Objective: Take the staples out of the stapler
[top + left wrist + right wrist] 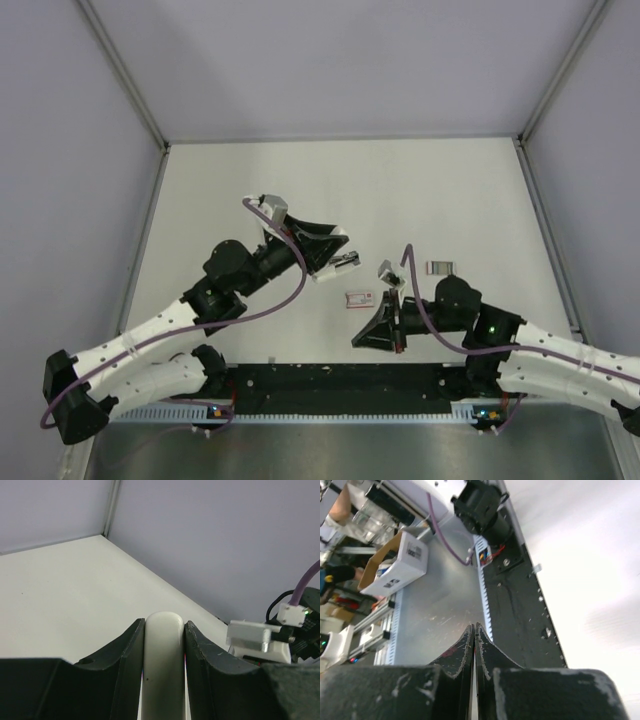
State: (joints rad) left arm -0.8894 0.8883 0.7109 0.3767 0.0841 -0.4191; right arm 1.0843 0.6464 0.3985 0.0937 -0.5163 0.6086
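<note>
My left gripper point(332, 256) is shut on the stapler point(345, 262), a white body with a metal part, and holds it near the middle of the table. In the left wrist view the white rounded stapler body point(162, 665) sits clamped between both black fingers point(122, 675). The staples point(440, 267), a short silvery strip, lie on the table to the right, apart from both grippers. My right gripper point(357, 342) is shut, points to the left, and shows nothing between its jaws in the right wrist view point(474, 628).
A small red-and-white box point(358, 298) lies on the table between the two grippers. The black base plate point(330, 385) runs along the near edge. Grey walls enclose the table on three sides.
</note>
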